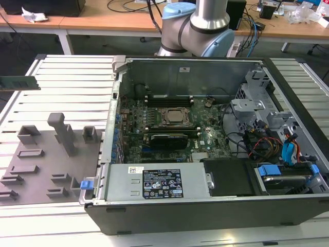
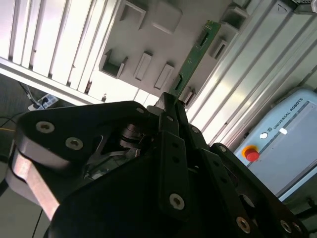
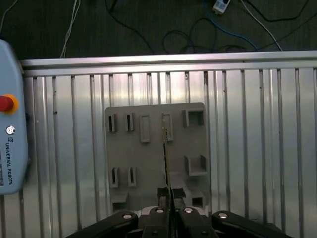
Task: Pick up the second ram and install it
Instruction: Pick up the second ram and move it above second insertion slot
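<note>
Between the pressed-together fingers [image 2: 172, 144] of the gripper [image 2: 171, 102] sits the second ram [image 2: 196, 53], pinched near one end so the green stick juts out past the fingertips. Beyond its far end lies the grey tray [image 3: 148, 148] of slots, on a slatted metal table [image 3: 252, 148]. The stick seems lifted clear of it.

I judge the pick-up done and the install not yet made. Seating the stick calls for lining its edge with a free slot by the CPU socket [image 1: 174, 116] on the motherboard [image 1: 134, 123], inside the open computer case [image 1: 205, 216] well away from the gripper.

A pendant [image 3: 11, 144] with a red button rests beside the tray. Wooden desks [image 1: 103, 18] stand behind.
</note>
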